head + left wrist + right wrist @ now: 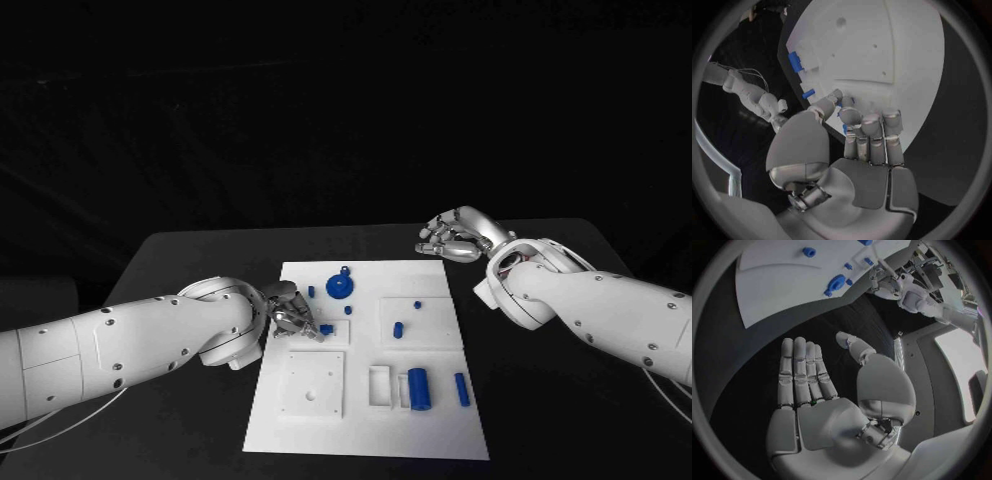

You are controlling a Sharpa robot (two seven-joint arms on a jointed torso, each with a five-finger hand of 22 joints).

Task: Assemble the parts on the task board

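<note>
From above, the white task board (369, 360) lies in the middle of the black table (188, 260). The left hand (289, 315) sits at the board's left edge, fingertips bunched on a small blue part (326, 329) there. Farther up the board lies a round blue part (340, 286); toward the board's near end a blue cylinder (420, 388) rests in a white tray, with a thinner blue pin (462, 389) just beside it. The right hand (459, 238) hovers off the board's far right corner, above bare table, holding nothing.

From the left wrist, the fingers (870, 131) curl close together with the thumb at the board's (879, 55) edge, pinching a small blue piece (846, 103) that is mostly hidden.

From the right wrist, the right hand (826, 400) is spread flat, fingers (801, 370) straight and side by side, thumb apart, over the dark table beside the board (786, 280); the round blue part (836, 283) lies near the board's edge.
</note>
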